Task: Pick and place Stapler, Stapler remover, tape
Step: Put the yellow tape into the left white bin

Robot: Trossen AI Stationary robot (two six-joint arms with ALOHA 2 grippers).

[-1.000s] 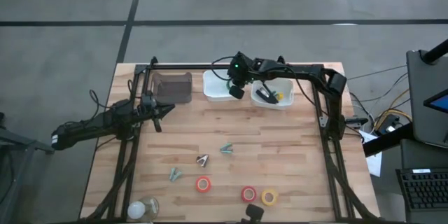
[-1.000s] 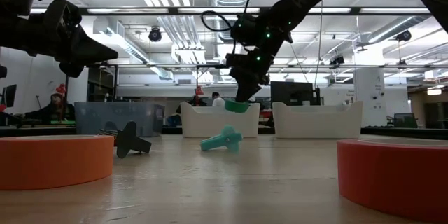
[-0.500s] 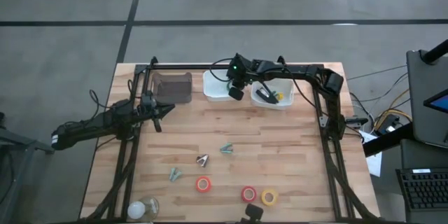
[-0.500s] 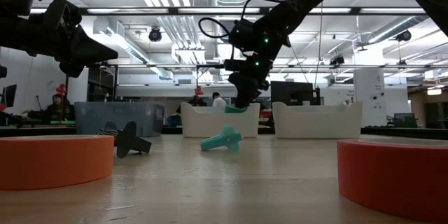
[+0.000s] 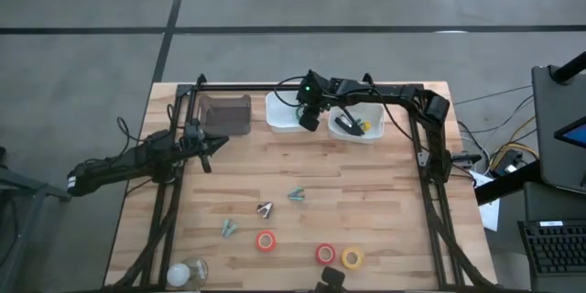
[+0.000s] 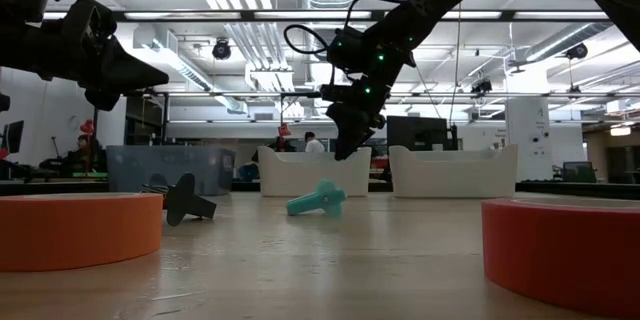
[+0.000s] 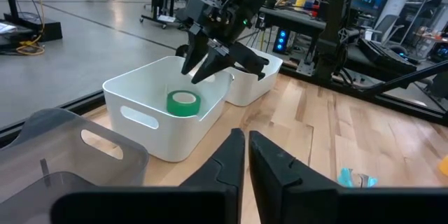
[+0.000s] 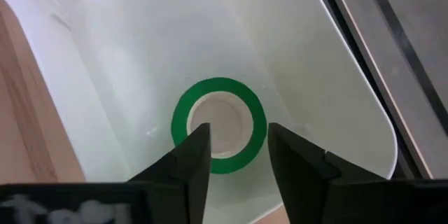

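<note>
Counter space separates the next targets from both arms: the right claw hangs open and empty over the middle white bin, the green tape lying flat in it directly beneath. Remaining rolls, red tape, a second red roll and yellow tape, sit along the near edge, well apart from it. The left claw, closed and empty, waits at the left side, roughly as far away.

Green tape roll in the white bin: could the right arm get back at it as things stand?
Probably yes. The right gripper hangs open straight above the green tape roll, which lies flat in the white bin with nothing over it.
</note>
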